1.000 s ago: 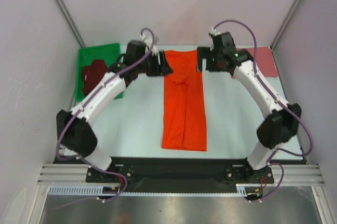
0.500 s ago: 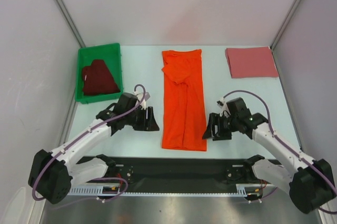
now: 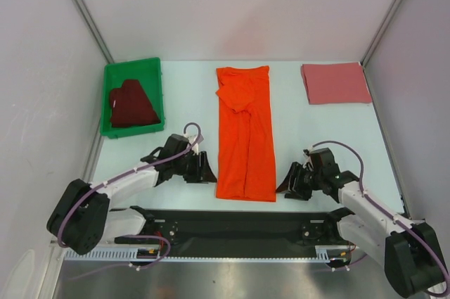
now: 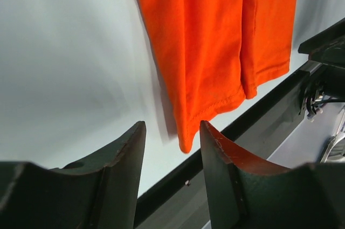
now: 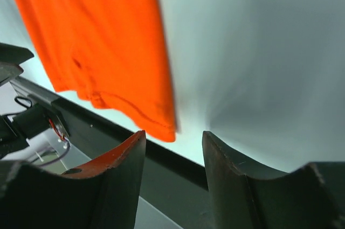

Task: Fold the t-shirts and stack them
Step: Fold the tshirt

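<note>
Flanked the near hem of the orange t-shirt (image 3: pixel 245 137), laid long down the table (image 3: pixel 316 137), with left gripper (image 3: pixel 206 168) and right gripper (image 3: pixel 288 183) both held low, parted, pinching nothing.

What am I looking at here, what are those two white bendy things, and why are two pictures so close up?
This is a robot: two arms bolted to the near edge of a table. The wide picture comes from a fixed camera above and behind them. The two close-ups come from cameras on the wrists, each looking past its own dark claw. On the table lie an orange t-shirt folded into a long strip and a folded pink t-shirt at the far right; a maroon t-shirt sits in a green bin. The left claw and right claw flank the orange t-shirt's near end, jaws apart, holding nothing.
</note>
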{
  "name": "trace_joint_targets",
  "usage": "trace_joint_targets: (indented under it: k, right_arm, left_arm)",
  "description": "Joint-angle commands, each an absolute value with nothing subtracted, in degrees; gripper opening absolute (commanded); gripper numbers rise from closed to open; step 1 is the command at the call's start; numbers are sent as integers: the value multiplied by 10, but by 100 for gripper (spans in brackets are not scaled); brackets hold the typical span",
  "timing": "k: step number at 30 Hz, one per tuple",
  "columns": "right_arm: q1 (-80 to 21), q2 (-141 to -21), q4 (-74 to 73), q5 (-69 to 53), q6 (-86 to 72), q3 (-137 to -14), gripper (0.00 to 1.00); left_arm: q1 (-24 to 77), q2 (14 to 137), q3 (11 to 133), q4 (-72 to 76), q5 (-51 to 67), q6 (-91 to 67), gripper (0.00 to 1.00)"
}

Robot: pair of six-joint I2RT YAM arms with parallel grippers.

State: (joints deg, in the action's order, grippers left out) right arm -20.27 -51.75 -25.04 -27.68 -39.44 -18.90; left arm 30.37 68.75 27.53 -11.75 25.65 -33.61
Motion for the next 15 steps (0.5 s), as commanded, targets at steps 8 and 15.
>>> trace_joint_targets:
  k: [8,15]
  right_arm:
    - [-144,-581,-155,-313,-358,-173,48]
    - [-143,-630,-128,-341,-346,-178,46]
  left_arm:
    - [306,769,260,-3,264,-352,47]
    - [317,795,250,-3,278,-359,54]
